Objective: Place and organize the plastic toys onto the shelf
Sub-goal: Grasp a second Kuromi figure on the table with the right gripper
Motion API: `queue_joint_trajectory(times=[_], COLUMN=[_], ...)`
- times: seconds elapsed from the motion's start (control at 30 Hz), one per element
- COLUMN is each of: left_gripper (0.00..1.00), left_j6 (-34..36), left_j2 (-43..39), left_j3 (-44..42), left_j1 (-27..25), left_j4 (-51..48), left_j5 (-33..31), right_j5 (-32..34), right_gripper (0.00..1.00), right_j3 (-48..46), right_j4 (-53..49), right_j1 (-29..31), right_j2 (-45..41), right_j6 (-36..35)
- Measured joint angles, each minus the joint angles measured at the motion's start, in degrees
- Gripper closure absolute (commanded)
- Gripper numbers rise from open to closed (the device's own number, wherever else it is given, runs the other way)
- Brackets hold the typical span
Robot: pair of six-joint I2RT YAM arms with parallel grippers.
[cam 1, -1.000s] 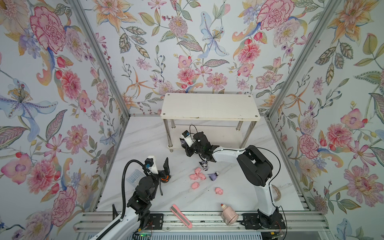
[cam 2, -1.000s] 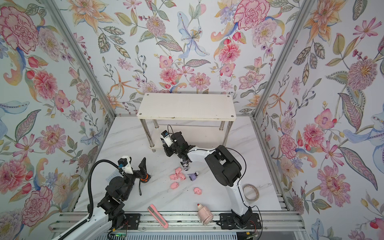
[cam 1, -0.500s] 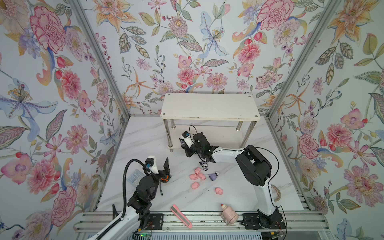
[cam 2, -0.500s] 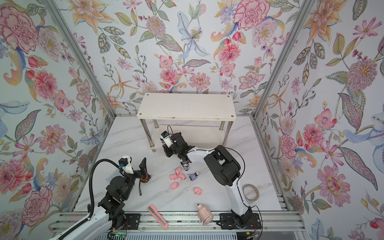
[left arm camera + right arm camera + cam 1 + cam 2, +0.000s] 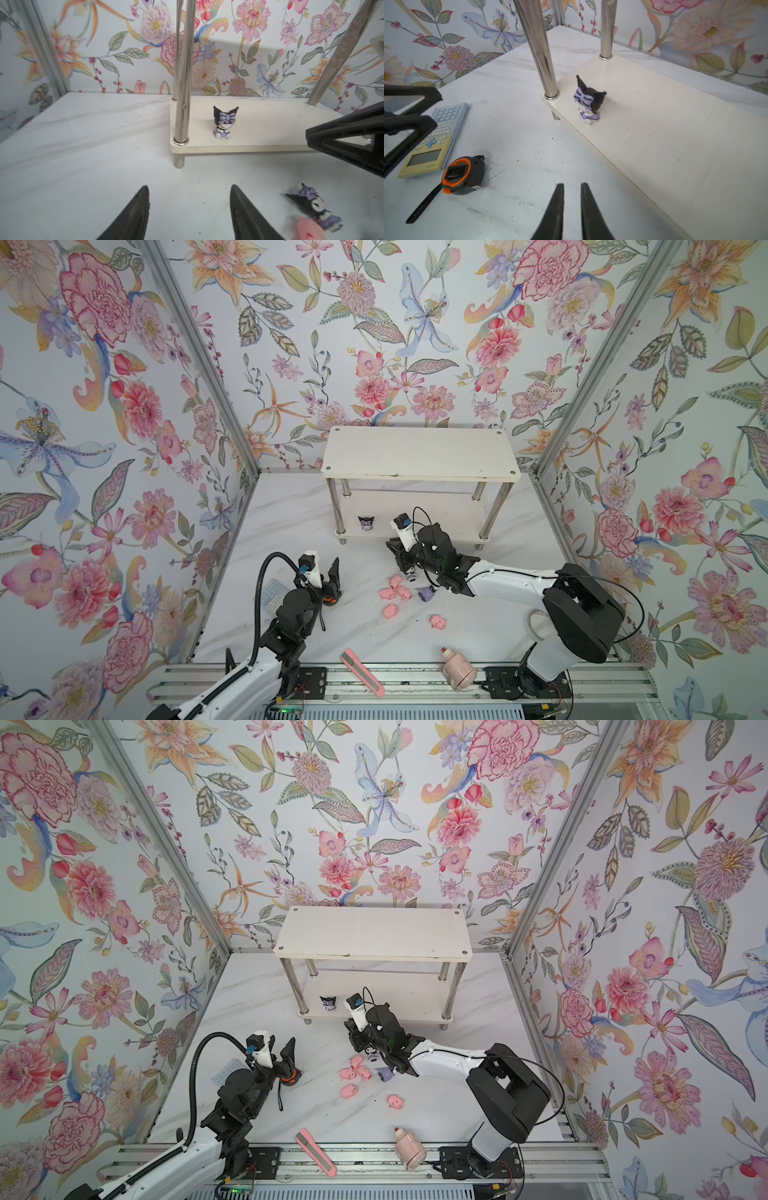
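Figurines decide the coming move. An upright figurine (image 5: 222,124) stands on the lower board (image 5: 270,128) of the shelf (image 5: 419,454), just beside the left front leg (image 5: 182,83). It is the only toy we see on the shelf, and the top board (image 5: 374,934) carries nothing. A fallen figurine (image 5: 313,207) lies on its side on the tabletop (image 5: 291,531) in front of that board, its long axis flat along the surface. The right tool (image 5: 572,187) hangs just over it, tips toward the shelf, so the toy sits behind the tips and outside the right wrist view. Those tips stand a narrow gap apart with nothing between them. The left tool (image 5: 189,189) is moderately wide and empty, well above the tabletop, facing the leg, with the fallen toy off toward the right arm. We judge the right arm the nearer one; it would need to draw back and come down across the toy's short side. A third figurine (image 5: 427,593) and five pigs (image 5: 386,594) wait on the tabletop close by, between the arms.
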Motion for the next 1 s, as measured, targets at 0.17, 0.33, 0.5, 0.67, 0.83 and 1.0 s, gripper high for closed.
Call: queue_joint_trajectory(times=[0.17, 0.33, 0.5, 0.67, 0.83, 1.0], left_gripper=[0.4, 0.37, 0.34, 0.3, 0.3, 0.3], left_j6=[-0.81, -1.31, -2.32, -3.54, -4.48, -4.85], left_j2=[8.61, 13.75, 15.96, 16.28, 16.28, 16.22], left_j3=[1.92, 4.87, 6.56, 7.04, 7.04, 7.04], left_j1=[-5.14, -12.96, -16.33, -19.3, -20.52, -20.87], left_j4=[0.33, 1.18, 1.84, 1.79, 1.68, 1.09], left_j5=[2.82, 2.19, 0.2, -2.56, -4.96, -6.38], right_j5=[5.22, 6.62, 6.38, 5.77, 5.18, 4.94], right_gripper=[0.55, 0.41, 0.27, 0.29, 0.55, 0.73], right_j3=[-5.73, -6.67, -6.36, -2.34, 0.55, 0.76], right_j4=[-6.64, -13.94, -16.85, -20.13, -20.35, -20.09], right_j1=[0.02, 0.02, -0.2, -0.83, -1.27, -1.4], right_j2=[-6.23, -6.19, -1.53, 6.21, 9.09, 9.35], right_j6=[3.76, 7.96, 10.64, 12.72, 14.03, 14.62])
